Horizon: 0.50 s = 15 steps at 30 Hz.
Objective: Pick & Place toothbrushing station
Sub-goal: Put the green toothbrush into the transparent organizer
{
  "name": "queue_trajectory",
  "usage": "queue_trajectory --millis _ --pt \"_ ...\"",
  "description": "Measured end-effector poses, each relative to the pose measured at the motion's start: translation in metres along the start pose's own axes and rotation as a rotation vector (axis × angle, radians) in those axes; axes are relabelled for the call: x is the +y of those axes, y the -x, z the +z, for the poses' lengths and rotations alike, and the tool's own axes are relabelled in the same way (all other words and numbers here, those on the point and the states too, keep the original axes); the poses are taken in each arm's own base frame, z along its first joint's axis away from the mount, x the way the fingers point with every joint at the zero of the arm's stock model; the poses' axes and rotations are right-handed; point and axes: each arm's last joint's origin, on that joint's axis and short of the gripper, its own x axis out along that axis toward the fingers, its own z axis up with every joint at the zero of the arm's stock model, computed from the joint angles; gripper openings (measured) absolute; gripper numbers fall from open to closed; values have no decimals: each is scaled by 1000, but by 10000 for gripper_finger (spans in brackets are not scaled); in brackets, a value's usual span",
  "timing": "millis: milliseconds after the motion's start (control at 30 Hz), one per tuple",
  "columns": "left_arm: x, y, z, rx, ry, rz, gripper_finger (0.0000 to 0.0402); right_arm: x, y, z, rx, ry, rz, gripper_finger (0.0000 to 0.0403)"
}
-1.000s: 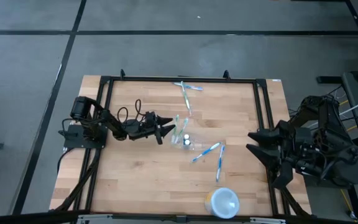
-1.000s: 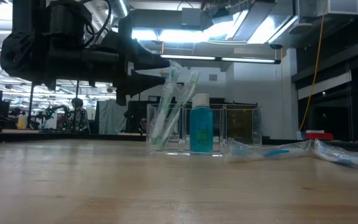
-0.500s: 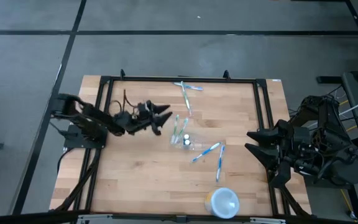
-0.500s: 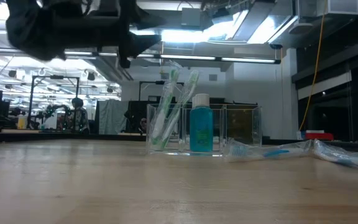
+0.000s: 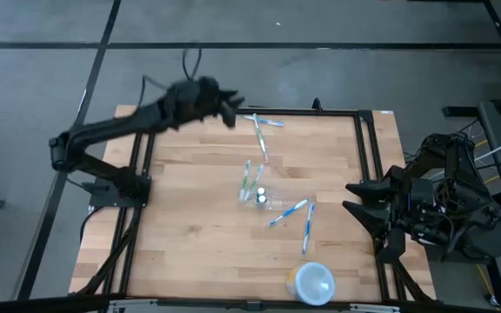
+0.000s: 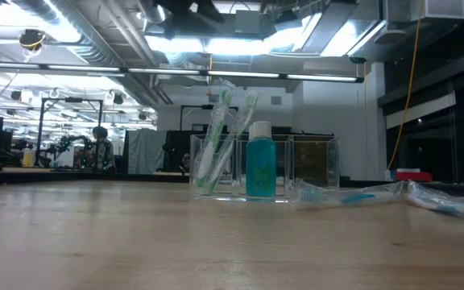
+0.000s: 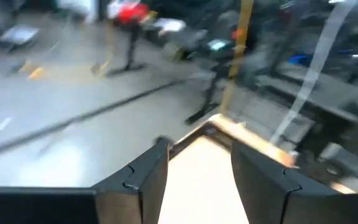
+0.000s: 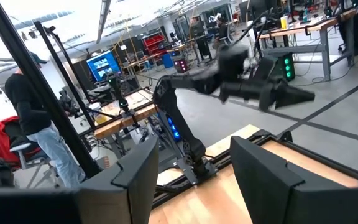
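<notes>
The toothbrushing station [image 5: 256, 188], a clear holder with green toothbrushes and a blue bottle standing in it, rests upright by its base on the middle of the wooden table; the low view shows it too [image 6: 252, 165]. My left gripper [image 5: 231, 106] hangs high over the table's far left edge, well away from the station, open with nothing between its fingers [image 7: 197, 168]. My right gripper [image 5: 351, 198] waits raised at the table's right side, open and empty [image 8: 194, 168].
Two blue toothbrushes [image 5: 289, 211] lie right of the station, and two more [image 5: 261, 130] near the far edge. A round white cup [image 5: 311, 283] stands at the near edge. A black frame [image 5: 250, 111] runs around the table. A person [image 8: 36, 124] stands beyond the table.
My left gripper has risen steeply from beside the station and swung toward the table's far edge, moving to the top edge of the low view. The station and its toothbrushes have stayed in place.
</notes>
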Motion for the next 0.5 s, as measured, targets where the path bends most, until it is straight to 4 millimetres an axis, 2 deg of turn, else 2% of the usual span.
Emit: queue_trajectory --millis 100,200,333,500 --pt "14 -1 34 64 73 53 164 0 0 0 0 11 0 201" --pt "27 -6 56 145 148 79 165 0 0 0 1 32 -1 201" --pt "41 -27 68 322 203 74 166 0 0 -1 1 53 -1 201" --pt "56 -63 69 494 276 89 166 0 0 0 3 66 4 201"
